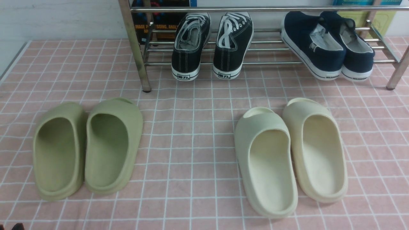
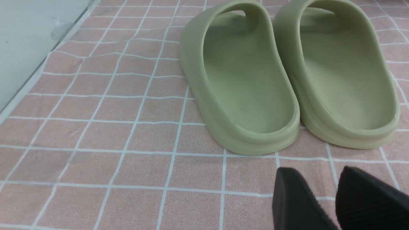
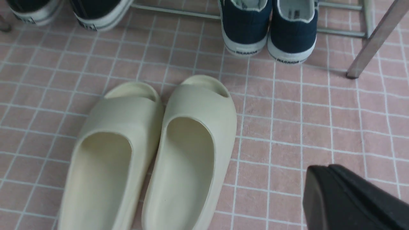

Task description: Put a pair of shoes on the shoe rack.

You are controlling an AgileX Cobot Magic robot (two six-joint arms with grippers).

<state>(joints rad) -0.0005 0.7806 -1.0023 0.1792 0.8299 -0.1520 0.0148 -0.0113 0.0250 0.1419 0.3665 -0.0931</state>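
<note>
Cloth (image 1: 191, 143): green slides (image 1: 108, 140), cream slides (image 1: 268, 159), rack (image 1: 136, 48)

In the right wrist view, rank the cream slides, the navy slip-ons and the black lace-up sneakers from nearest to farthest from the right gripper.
1. Cream slides: short of the rack, closest to the right gripper.
2. Navy slip-ons: on the shoe rack, heels outward, near its right-hand post.
3. Black lace-up sneakers: also on the rack, farther along toward the robot's left.

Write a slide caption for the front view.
Navy shoes and black sneakers rest on the steel rack; green slides and cream slides lie on pink cloth.
</note>
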